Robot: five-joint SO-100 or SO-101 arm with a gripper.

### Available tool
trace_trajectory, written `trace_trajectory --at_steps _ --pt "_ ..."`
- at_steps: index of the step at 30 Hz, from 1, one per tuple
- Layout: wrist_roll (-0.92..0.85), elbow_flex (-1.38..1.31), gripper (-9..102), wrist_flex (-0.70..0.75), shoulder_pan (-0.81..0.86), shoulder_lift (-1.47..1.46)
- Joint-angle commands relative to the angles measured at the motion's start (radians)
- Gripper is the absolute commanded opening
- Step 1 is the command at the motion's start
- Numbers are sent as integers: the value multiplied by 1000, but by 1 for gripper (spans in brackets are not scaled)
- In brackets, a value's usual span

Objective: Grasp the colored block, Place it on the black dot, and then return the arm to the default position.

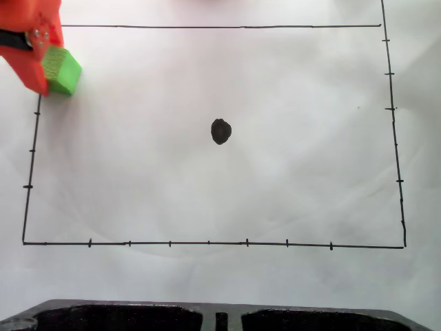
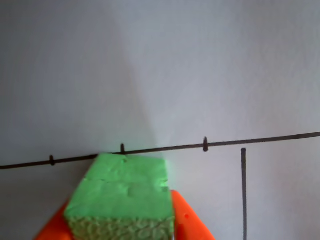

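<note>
The green colored block (image 1: 63, 69) is at the top left of the fixed view, at the corner of the drawn rectangle. My orange arm's gripper (image 1: 54, 79) is shut on it; one finger (image 1: 29, 65) lies along the block's left side. In the wrist view the block (image 2: 122, 192) sits low in the middle between two orange fingertips (image 2: 187, 222), and my gripper (image 2: 120, 225) closes on its sides. The block covers part of a black line there. The black dot (image 1: 220, 131) lies on the white paper near the rectangle's middle, well right of and below the block.
A thin black rectangle with tick marks (image 1: 207, 243) is drawn on the white paper (image 1: 310, 172). A dark, two-part object (image 1: 220, 318) runs along the bottom edge of the fixed view. In the wrist view a ticked line (image 2: 205, 146) and a short vertical line (image 2: 244, 190) cross the paper.
</note>
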Motion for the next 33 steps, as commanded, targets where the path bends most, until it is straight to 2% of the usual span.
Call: trace_trajectory --at_steps 1,8,18,22,33 --pt "-3 -34 16 -11 11 15" --pt "12 -37 13 -14 8 38" --pt "143 -150 12 133 -115 60" --pt "222 -207 12 213 -216 69" --pt "419 -230 9 272 -615 58"
